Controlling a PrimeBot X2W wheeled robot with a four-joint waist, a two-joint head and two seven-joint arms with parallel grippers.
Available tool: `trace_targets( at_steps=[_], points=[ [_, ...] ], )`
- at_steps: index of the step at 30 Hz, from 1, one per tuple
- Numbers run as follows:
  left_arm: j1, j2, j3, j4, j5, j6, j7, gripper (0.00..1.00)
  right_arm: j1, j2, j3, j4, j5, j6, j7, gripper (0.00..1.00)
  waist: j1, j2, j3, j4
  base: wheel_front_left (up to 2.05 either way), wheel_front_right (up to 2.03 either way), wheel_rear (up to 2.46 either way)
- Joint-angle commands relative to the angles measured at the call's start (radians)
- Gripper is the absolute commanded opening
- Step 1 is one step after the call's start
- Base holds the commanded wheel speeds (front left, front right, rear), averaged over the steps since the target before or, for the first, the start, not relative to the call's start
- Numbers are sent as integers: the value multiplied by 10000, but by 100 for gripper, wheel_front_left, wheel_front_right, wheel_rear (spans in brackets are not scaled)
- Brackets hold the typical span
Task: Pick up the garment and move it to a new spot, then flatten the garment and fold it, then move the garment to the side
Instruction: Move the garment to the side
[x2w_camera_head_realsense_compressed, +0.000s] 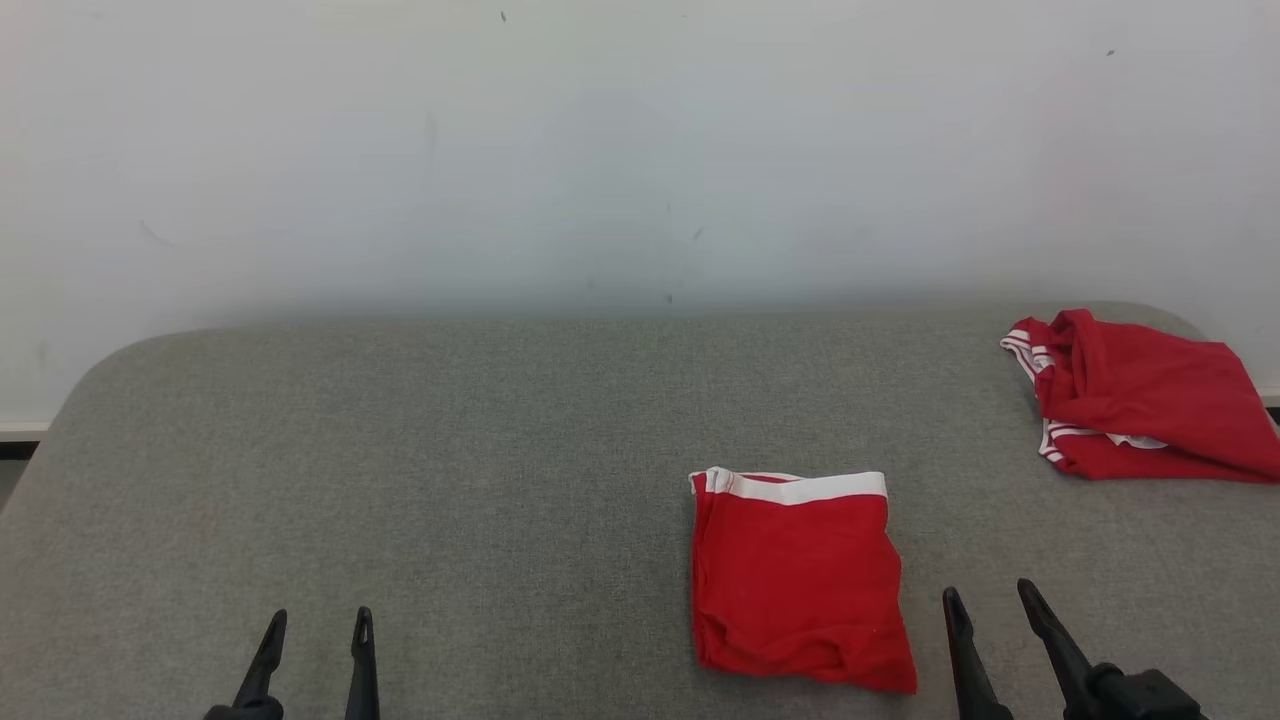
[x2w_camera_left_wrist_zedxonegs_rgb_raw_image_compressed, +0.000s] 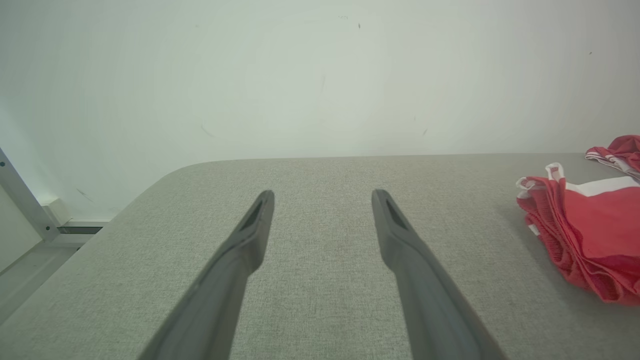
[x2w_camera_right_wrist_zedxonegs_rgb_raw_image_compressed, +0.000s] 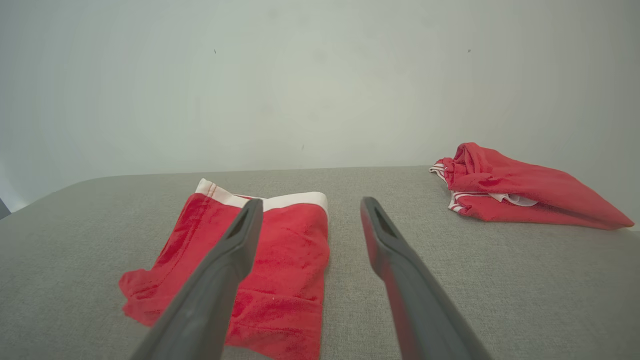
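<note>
Two red garments lay on the grey, cloth-covered desk (x2w_camera_head_realsense_compressed: 450, 480), which met a pale wall (x2w_camera_head_realsense_compressed: 600, 150) at its far edge. The folded red garment (x2w_camera_head_realsense_compressed: 795, 580) sat right of centre and near the front of the desk, a neat rectangular packet with a white band along its far edge and slightly rumpled folds at its near edge. The crumpled red garment (x2w_camera_head_realsense_compressed: 1140, 400) lay well apart from it, towards the far right corner, bunched loosely, with white striped trim showing at its left side.

The left claw (x2w_camera_head_realsense_compressed: 321, 612) hung at the lower left of the head view, its two dark fingers spread apart and holding nothing, over bare desk and well away from both garments. In the left wrist view the left claw (x2w_camera_left_wrist_zedxonegs_rgb_raw_image_compressed: 322, 192) pointed at the wall, with the folded red garment (x2w_camera_left_wrist_zedxonegs_rgb_raw_image_compressed: 590, 235) off to its right and the crumpled red garment (x2w_camera_left_wrist_zedxonegs_rgb_raw_image_compressed: 620, 150) beyond that.

The right claw (x2w_camera_head_realsense_compressed: 988, 588) stood just beside the folded garment's right edge, fingers likewise parted and empty. From the right wrist the right claw (x2w_camera_right_wrist_zedxonegs_rgb_raw_image_compressed: 311, 200) framed the right part of the folded red garment (x2w_camera_right_wrist_zedxonegs_rgb_raw_image_compressed: 290, 240), while the crumpled red garment (x2w_camera_right_wrist_zedxonegs_rgb_raw_image_compressed: 515, 187) lay farther off to the right.
</note>
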Motion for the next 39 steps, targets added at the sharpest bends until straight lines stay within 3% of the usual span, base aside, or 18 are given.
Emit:
trace_targets(
  at_steps=[1, 9, 14, 20, 26, 29, 34, 35, 39],
  points=[
    [-7, 33, -6, 28, -18, 0, -78, 100, -173, -28, 32, -31, -77, -30, 62, 100, -1, 0, -5, 14, 0, 0, 0],
    [-204, 50, -115, -27, 13, -39, -44, 100, -1734, -501, 522, 1004, 25, -30, 981, 100, -1, 0, 136, 217, 0, 0, 0],
    [-346, -1, -236, -99, 88, 0, 57, 100, -2924, -695, 776, 2725, 105, -30, 1673, 100, -1, 0, 359, 480, 0, 0, 0],
    [-610, -109, -344, 85, 21, -144, 5, 100, -3883, -893, 782, 5057, 130, -30, 1574, 100, -1, 0, 639, 836, 0, 0, 0],
    [-759, -137, -351, 204, -13, -146, -40, 100, -4470, -739, 799, 6775, 449, -30, 1382, 100, -1, 0, 855, 934, 0, 0, 0],
    [-985, -179, -431, 312, 5, -237, -77, 100, -5100, -487, 1115, 8227, 564, -30, 1138, 100, -1, 0, 1079, 1045, 0, 0, 0],
    [-1123, -209, -477, 426, 12, -265, -104, 100, -5328, -280, 1325, 9198, 850, -30, 1169, 99, -1, 0, 1109, 1116, 0, 0, 0],
    [-1145, -216, -472, 456, -3, -276, -96, 100, -5364, -240, 1380, 9351, 988, -30, 1145, 0, -1, 0, 1108, 1119, 0, 0, 0],
    [-1073, -236, -382, 516, -79, -230, -174, 100, -5748, -466, 1686, 9582, 1348, -30, 1007, 0, -1, 0, 1176, 978, 0, 0, 0]
  ],
)
